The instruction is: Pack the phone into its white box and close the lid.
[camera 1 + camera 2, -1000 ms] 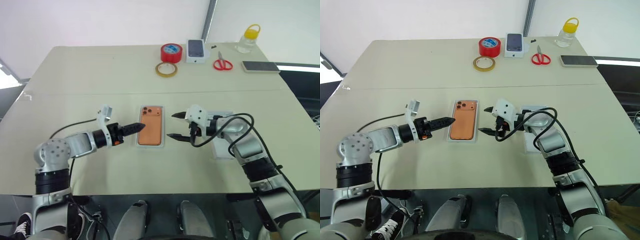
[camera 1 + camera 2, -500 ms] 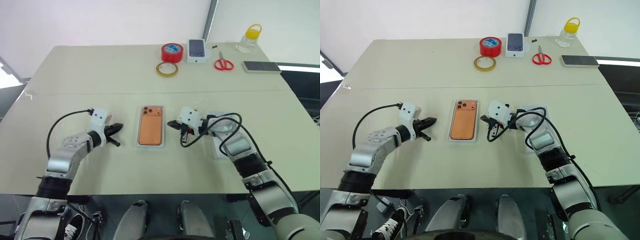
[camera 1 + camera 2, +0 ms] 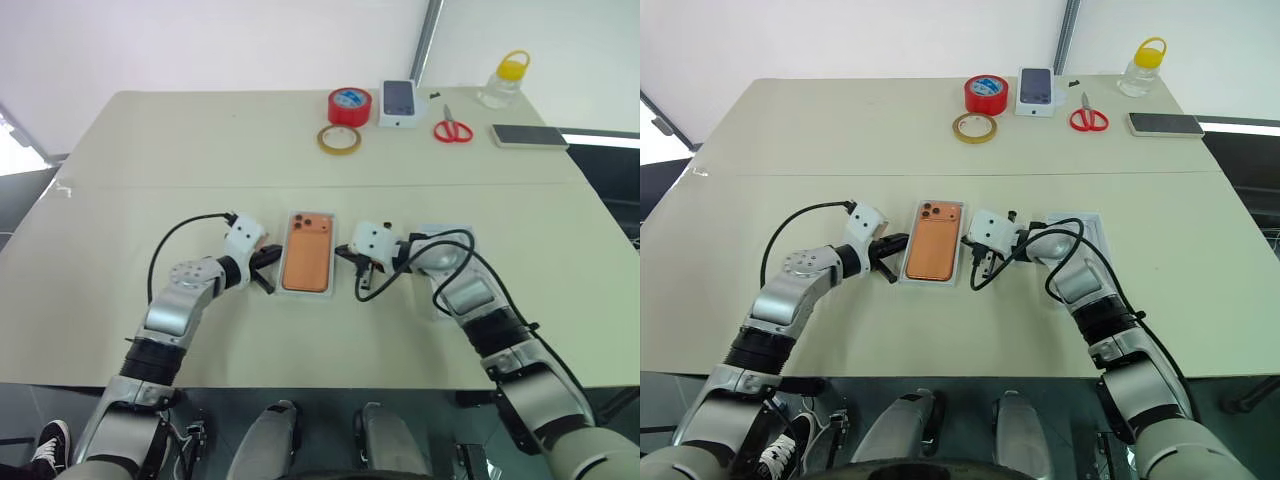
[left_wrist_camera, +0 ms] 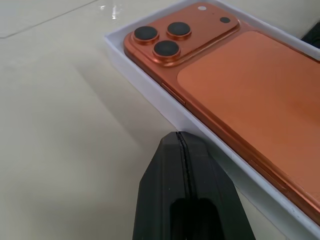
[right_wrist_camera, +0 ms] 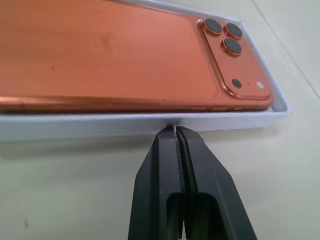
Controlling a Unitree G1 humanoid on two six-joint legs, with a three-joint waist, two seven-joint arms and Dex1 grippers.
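2 tape rolls (image 3: 348, 106), 2 phones (image 3: 306, 253), 1 scissors (image 3: 452, 130), 1 bottle (image 3: 503, 78).

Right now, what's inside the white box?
The phone lies in the white box, orange back up, three lenses showing. It covers the tray floor, so anything beneath it is hidden.

My right gripper (image 5: 176, 131), fingers pressed together, has its tips at the white box (image 5: 100, 125) wall; the phone (image 5: 110, 55) lies inside, beyond them.
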